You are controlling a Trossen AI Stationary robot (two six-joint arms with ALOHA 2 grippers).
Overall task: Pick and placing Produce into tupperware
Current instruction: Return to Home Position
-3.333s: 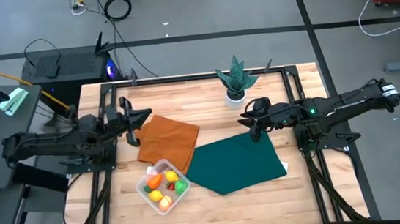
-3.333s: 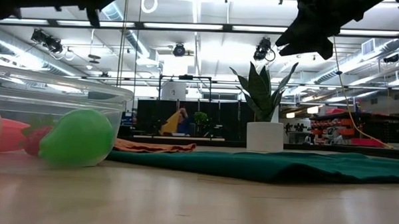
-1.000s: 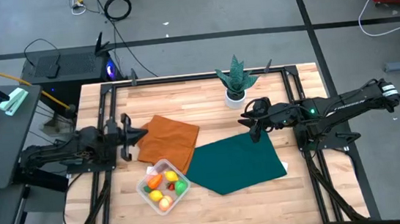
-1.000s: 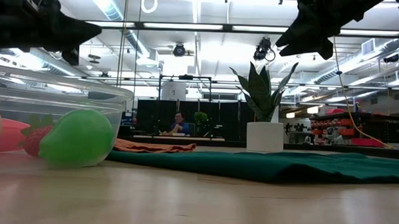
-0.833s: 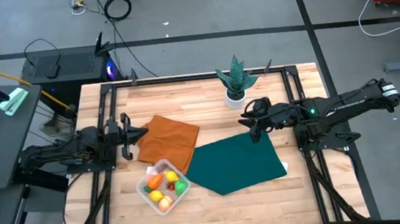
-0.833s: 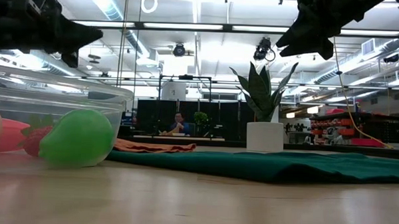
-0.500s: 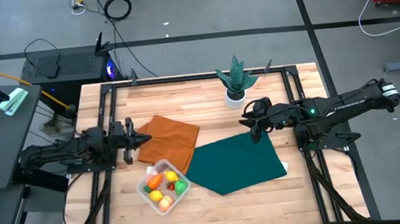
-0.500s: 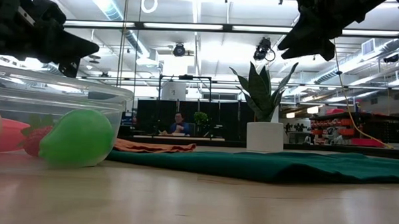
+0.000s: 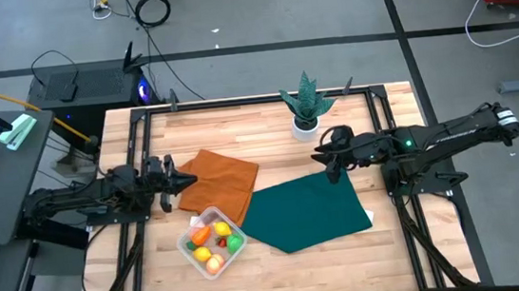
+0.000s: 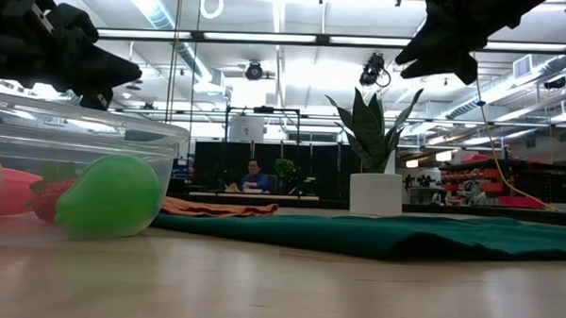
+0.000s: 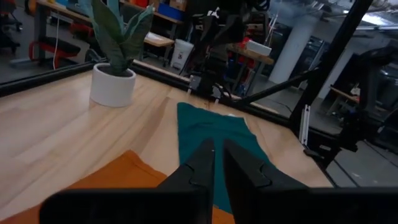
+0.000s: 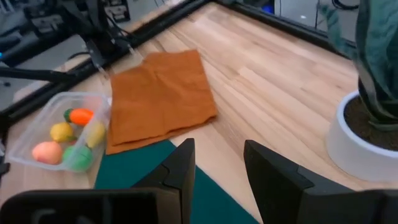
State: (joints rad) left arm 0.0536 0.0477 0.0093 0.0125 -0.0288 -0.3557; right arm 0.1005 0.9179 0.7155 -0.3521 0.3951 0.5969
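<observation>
Findings, high view. The tub [image 9: 185, 255] stood at lower centre-left of the table [image 9: 267, 126], set on the diagonal, one corner touching the orange cloth [image 9: 220, 183] and just beside the green cloth [image 9: 304, 213]. All produce [image 9: 213, 243] in view lay inside it; none showed elsewhere on the table.

The left gripper [image 9: 186, 179] hung at the orange cloth's left edge, pointing toward frame right. The tub lay near it, below and slightly right. Its fingers [image 11: 205, 163] were closed to a thin slit and held nothing.

The right gripper [image 9: 324, 166] hung over the green cloth's upper edge, fingers [image 12: 182, 163] spread moderately and empty. The tub lay well apart from it, toward lower left.

Assessment: the left arm was the nearer. With the produce stowed, no reach toward the tub appeared due; drawing back toward frame left would take the left gripper away from the tub.
</observation>
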